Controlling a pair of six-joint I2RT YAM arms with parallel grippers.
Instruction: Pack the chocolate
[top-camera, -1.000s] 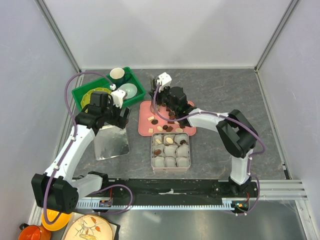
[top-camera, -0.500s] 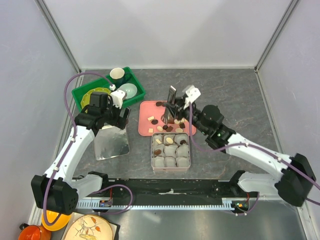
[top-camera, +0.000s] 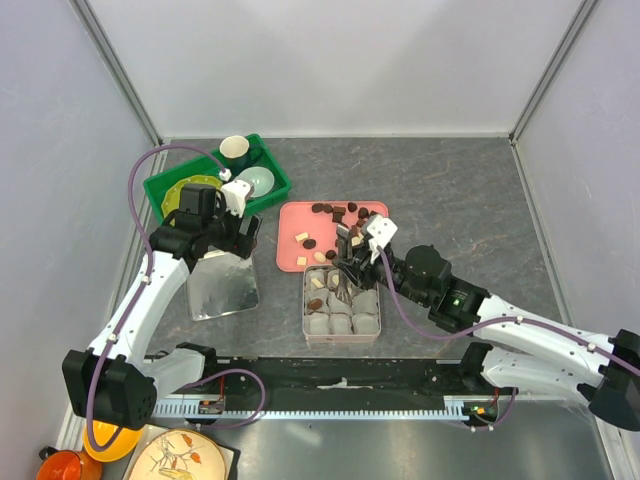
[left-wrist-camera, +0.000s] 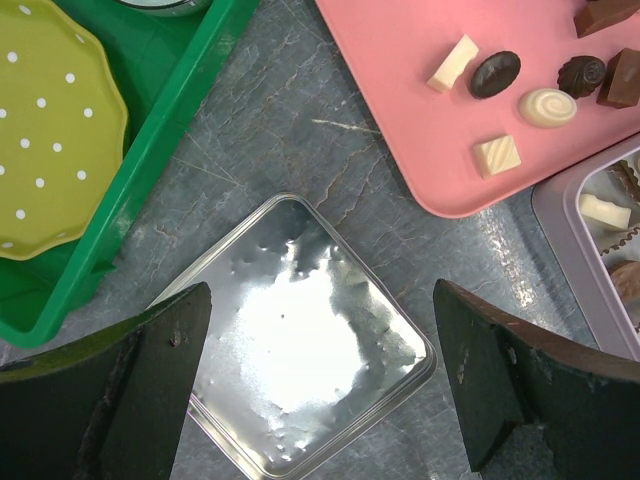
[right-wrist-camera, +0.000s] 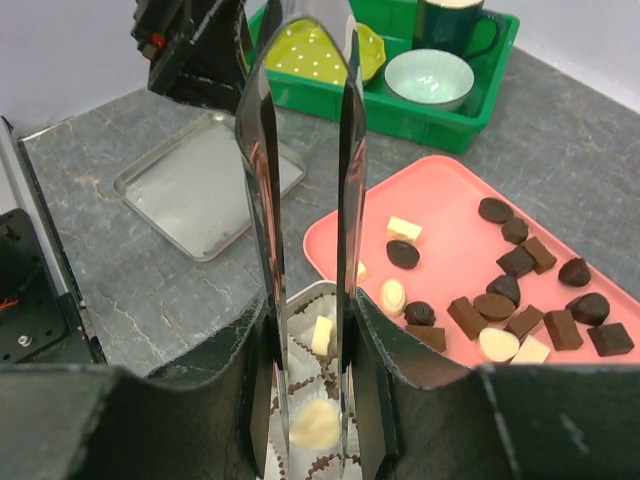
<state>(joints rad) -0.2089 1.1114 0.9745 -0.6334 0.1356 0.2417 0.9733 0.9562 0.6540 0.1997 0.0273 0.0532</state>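
Chocolate pieces (top-camera: 340, 212), dark brown and cream, lie on a pink tray (top-camera: 292, 225); they also show in the right wrist view (right-wrist-camera: 520, 290). A few more sit in paper cups in the tin box (top-camera: 306, 318). My right gripper (top-camera: 346, 268) is shut on metal tongs (right-wrist-camera: 262, 150) and hovers over the box's upper rows. Between the tong blades low down is a cream chocolate (right-wrist-camera: 315, 425) above a cup; I cannot tell whether it is pinched. A white block (right-wrist-camera: 322, 335) lies in a cup behind it. My left gripper (left-wrist-camera: 322, 300) is open and empty above the tin lid (left-wrist-camera: 300, 360).
A green bin (top-camera: 160, 190) at the back left holds a yellow dotted plate (left-wrist-camera: 50, 130), a mug (top-camera: 235, 150) and a pale bowl (top-camera: 255, 181). The lid (top-camera: 222, 285) lies left of the box. Grey walls enclose the table.
My right arm has swung from the pink tray toward me and raised the tongs over the tin box. The left arm has not moved.
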